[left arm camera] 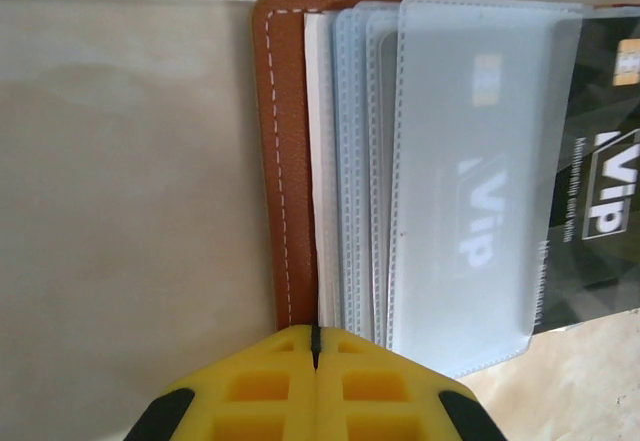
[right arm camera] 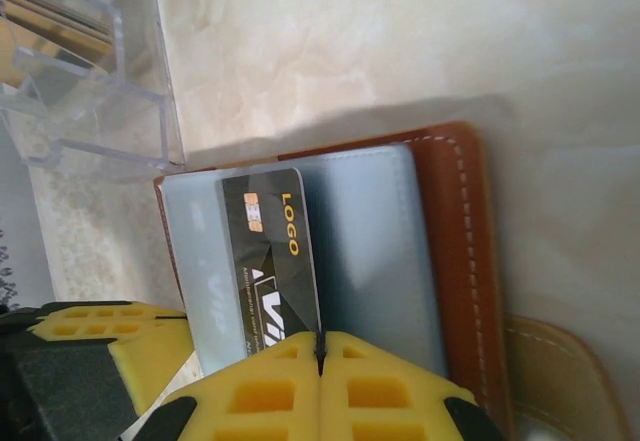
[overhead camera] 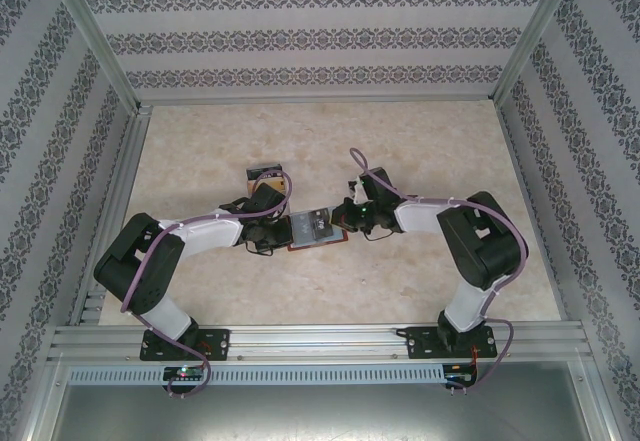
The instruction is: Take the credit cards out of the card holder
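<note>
Patterned grey-and-white wallpaper (overhead camera: 320, 21) lines the walls around a beige marbled table (overhead camera: 430, 141) in the top external view, and an aluminium rail (overhead camera: 320, 339) runs along the near edge. 2 arms reach inward from that edge and meet near the middle of the table. The card holder (overhead camera: 312, 229) lies spread open between them, with the left gripper (overhead camera: 284, 229) at its left side and the right gripper (overhead camera: 345, 223) at its right. A clear box (overhead camera: 265, 173) with dark and orange contents stands just behind the left gripper.

In the left wrist view, the holder's brown stitched leather cover (left arm camera: 285, 161) lies flat on the table. Several translucent blue-grey sleeves (left arm camera: 440, 91) are fanned over it. 1 black credit card (left arm camera: 600, 191) printed "VIP" sticks partway out of the top sleeve on the right. The left gripper (left arm camera: 315, 333) is clenched, its yellow fingers (left arm camera: 260, 391) pressed together with only a thin seam between them. Its tips sit at the holder's near edge.

In the right wrist view, the holder lies open on the table beside the clear box. A brown tab (right arm camera: 555, 371) shows at the lower right. A black card marked "LOGO" lies against a blue-grey sleeve (right arm camera: 370, 241). The right gripper (right arm camera: 320, 339) is also clenched, and its tips sit over that card's lower end.
</note>
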